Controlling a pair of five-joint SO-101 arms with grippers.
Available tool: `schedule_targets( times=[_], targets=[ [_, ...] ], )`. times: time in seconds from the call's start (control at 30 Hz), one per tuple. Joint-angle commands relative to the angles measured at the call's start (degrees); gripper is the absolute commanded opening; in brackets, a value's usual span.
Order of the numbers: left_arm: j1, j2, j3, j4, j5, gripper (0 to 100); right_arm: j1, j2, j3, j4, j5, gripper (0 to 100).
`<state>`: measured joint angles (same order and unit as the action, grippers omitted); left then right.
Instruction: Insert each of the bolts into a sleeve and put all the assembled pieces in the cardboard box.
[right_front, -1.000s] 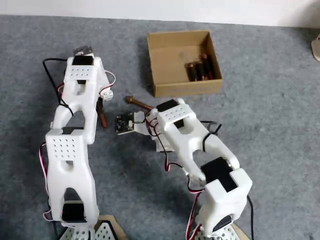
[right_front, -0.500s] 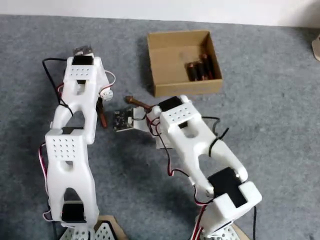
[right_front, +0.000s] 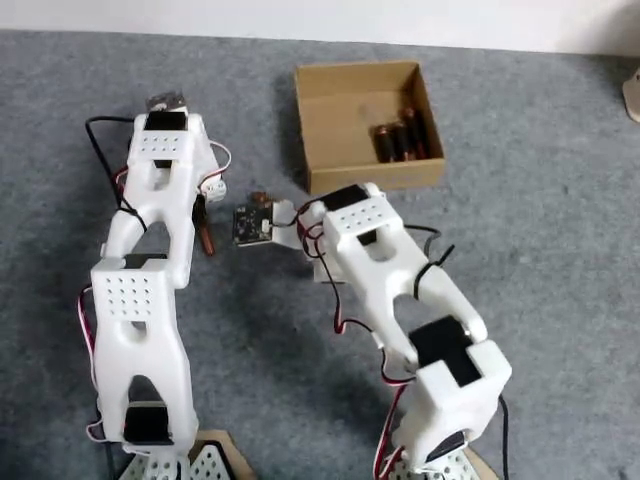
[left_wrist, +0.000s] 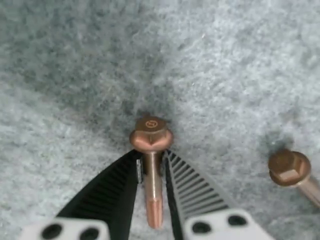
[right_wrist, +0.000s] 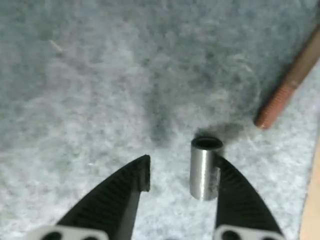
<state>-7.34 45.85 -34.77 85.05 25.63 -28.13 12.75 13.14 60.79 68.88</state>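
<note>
My left gripper (left_wrist: 152, 157) is shut on the shaft of a copper bolt (left_wrist: 151, 137), whose hex head sticks out beside the fingers. In the high view this bolt (right_front: 206, 238) shows beside the left arm. My right gripper (right_wrist: 183, 170) is open around a short silver sleeve (right_wrist: 205, 169) that lies on its side on the carpet and touches one finger. A second copper bolt (right_wrist: 287, 87) lies loose just beyond it, and its head (left_wrist: 289, 167) also shows in the left wrist view. The cardboard box (right_front: 325, 105) at the back holds several assembled pieces (right_front: 404, 136).
Grey carpet covers the table. The box's front wall (right_front: 375, 175) stands close behind the right arm's wrist (right_front: 255, 222). The two grippers are about a hand's width apart. Open carpet lies to the right of the box and in front of both arms.
The right arm has shifted its gripper away from its base toward the loose bolt, now covering most of that bolt in the high view. The left arm has stayed still with its bolt.
</note>
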Motion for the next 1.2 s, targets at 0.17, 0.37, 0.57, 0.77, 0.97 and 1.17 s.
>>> schedule_targets(
  times=[0.17,0.37,0.57,0.77,0.97,1.17],
  targets=[
    [-0.48,-5.23,-3.21,-0.53,0.0,0,2.24,5.23,-1.71,-2.95,0.26,18.8],
    [-0.48,-5.23,-3.21,-0.53,0.0,0,3.56,6.64,-1.71,-4.26,0.18,18.7],
    [-0.48,-5.05,-3.21,-0.53,0.0,0,4.0,6.64,-1.8,-4.26,0.18,15.2],
    [-0.48,-5.05,-3.21,-0.53,0.0,0,5.67,6.9,-4.53,-5.49,0.09,0.1],
    [-0.48,-5.14,-3.21,-0.53,0.0,0,5.76,6.55,-4.88,-5.49,-0.18,0.6],
    [0.13,-4.97,-2.95,-2.2,7.65,0,5.85,6.37,-12.26,-5.85,-13.71,0.6]
  ],
)
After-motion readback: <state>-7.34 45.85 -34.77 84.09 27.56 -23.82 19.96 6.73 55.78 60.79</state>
